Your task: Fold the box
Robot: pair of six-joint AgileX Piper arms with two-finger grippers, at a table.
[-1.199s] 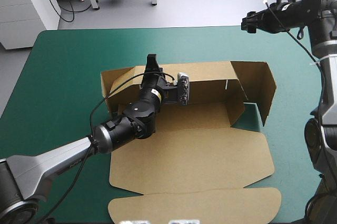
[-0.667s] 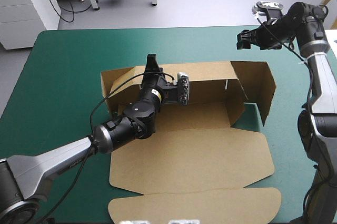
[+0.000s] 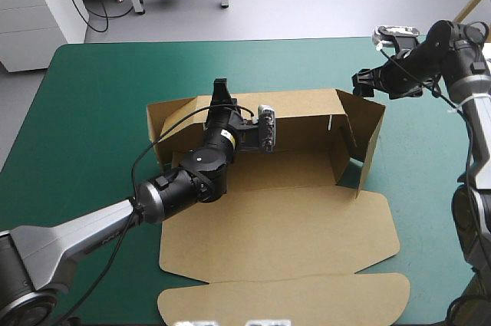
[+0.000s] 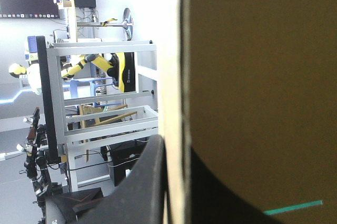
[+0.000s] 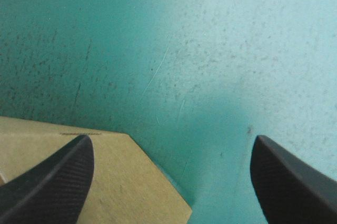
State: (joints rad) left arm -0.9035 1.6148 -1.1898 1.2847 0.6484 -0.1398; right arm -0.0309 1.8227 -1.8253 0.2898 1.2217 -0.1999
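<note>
Found the box (image 3: 284, 218) in the middle of the teal-green cover (image 3: 92, 96). Saw its back wall standing up, with a side flap up at each end. Saw the big lid part lying flat, toward the near edge of the cover.

Found the left gripper (image 3: 221, 90) at the top of the back wall, near the wall's left end. In the left wrist view, saw its two black fingers (image 4: 150, 182) nearly together, with the thin edge of the brown board pinched between them.

Found the right gripper (image 3: 359, 85) up by the top far corner of the right side flap. Could not tell from above if it touched the flap. In the right wrist view, saw its black fingers far apart, holding nothing, with the teal-green cover and part of the brown board between them. Saw a corner of brown board just by one finger.
</note>
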